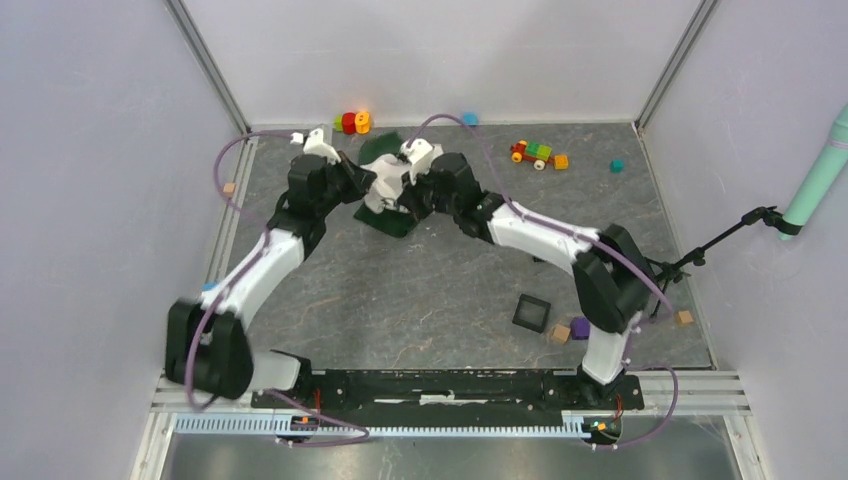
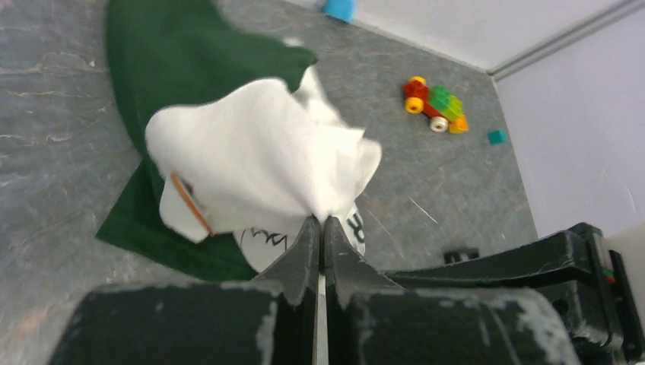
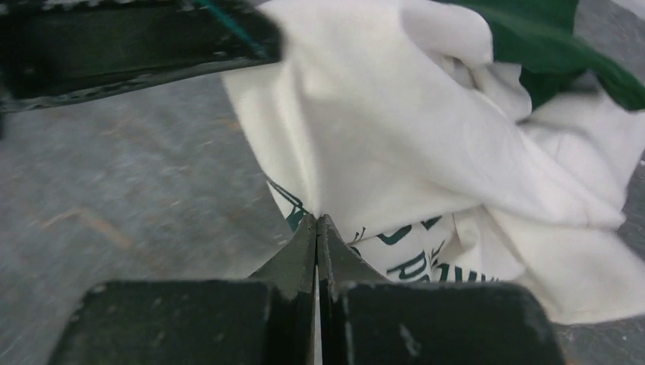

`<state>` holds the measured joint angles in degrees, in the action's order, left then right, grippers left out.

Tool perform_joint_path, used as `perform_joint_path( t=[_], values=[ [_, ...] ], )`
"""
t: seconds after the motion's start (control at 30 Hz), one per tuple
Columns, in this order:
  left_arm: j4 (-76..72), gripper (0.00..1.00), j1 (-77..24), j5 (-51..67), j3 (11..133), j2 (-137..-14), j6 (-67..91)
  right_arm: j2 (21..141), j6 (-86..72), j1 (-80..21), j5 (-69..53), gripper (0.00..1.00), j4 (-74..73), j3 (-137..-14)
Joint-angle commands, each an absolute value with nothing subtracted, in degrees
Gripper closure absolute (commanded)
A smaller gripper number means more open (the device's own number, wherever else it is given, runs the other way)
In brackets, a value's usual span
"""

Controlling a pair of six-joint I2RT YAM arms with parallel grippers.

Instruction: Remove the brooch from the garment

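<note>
The garment (image 1: 392, 222), dark green and cream-white, is bunched up at the back middle of the table. Both grippers hold it lifted between them. My left gripper (image 2: 321, 222) is shut on a fold of the white cloth (image 2: 258, 152); it also shows in the top view (image 1: 366, 188). My right gripper (image 3: 316, 220) is shut on another white fold with dark lettering (image 3: 411, 258); in the top view it is at the right of the bunch (image 1: 404, 196). A thin orange-brown streak (image 2: 190, 202) sits on the hanging white flap; it may be the brooch seen edge-on.
A toy train (image 1: 538, 154), red and orange blocks (image 1: 354, 122), a blue block (image 1: 469, 118) and a teal cube (image 1: 617, 166) lie at the back. A black square frame (image 1: 531, 313), a purple cube (image 1: 580, 328) and tan cubes (image 1: 558, 334) sit near right.
</note>
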<state>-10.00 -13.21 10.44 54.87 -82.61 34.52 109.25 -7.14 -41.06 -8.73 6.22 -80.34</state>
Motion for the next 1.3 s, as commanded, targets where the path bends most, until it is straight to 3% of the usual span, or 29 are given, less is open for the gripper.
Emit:
perform_joint_path(
  t=[0.0,0.17,0.3,0.5,0.53,0.57,0.6,0.7,0.77,0.83,1.03,1.17,1.27],
  values=[
    [0.4,0.98,-19.4,-2.5,52.5,-63.3,27.3,93.8,-4.4,-47.0,-10.0,1.00,5.8,-74.4],
    [10.2,0.98,-23.5,-6.1,58.1,-55.2,25.9,82.2,-7.6,-47.3,-6.5,1.00,2.8,-70.4],
    [13.1,0.98,-23.4,1.7,66.1,-65.4,26.7,80.5,-11.7,-42.9,-2.9,1.00,-4.2,-71.5],
    [7.7,0.98,-23.8,12.3,69.1,-83.5,29.6,87.4,-18.1,-31.1,-12.8,1.00,-10.6,-70.0],
    [7.8,0.95,-24.1,13.1,69.7,-85.7,29.4,88.7,-18.1,-30.0,-13.8,0.92,-11.5,-69.5],
    [8.6,0.85,-24.3,13.7,70.5,-88.3,29.0,89.7,-17.6,-29.2,-14.1,0.74,-12.6,-69.4],
    [9.7,0.68,-24.5,13.9,71.4,-90.1,28.2,90.5,-16.7,-29.0,-13.9,0.57,-13.6,-69.1],
    [10.4,0.45,-24.7,12.5,70.4,-89.2,25.4,88.7,-15.3,-29.0,-11.6,0.35,-13.6,-65.4],
    [9.3,0.34,-24.7,9.6,68.1,-85.4,24.0,86.7,-14.2,-29.0,-9.9,0.30,-13.1,-62.9],
    [9.9,0.32,-24.8,7.9,66.8,-82.0,22.9,85.1,-12.8,-29.4,-10.2,0.29,-12.8,-61.2],
    [10.3,0.33,-28.4,1.3,57.6,-74.8,18.4,85.6,-10.0,-33.2,-5.8,0.22,-11.5,-58.4],
    [11.0,0.41,-35.3,-9.0,55.8,-76.8,11.6,89.2,-12.6,-33.3,-5.7,0.21,-6.1,-58.1],
    [5.9,0.41,-36.5,-9.4,52.3,-77.0,11.3,94.0,-14.2,-33.3,-4.8,0.21,-3.2,-61.0]
  ],
)
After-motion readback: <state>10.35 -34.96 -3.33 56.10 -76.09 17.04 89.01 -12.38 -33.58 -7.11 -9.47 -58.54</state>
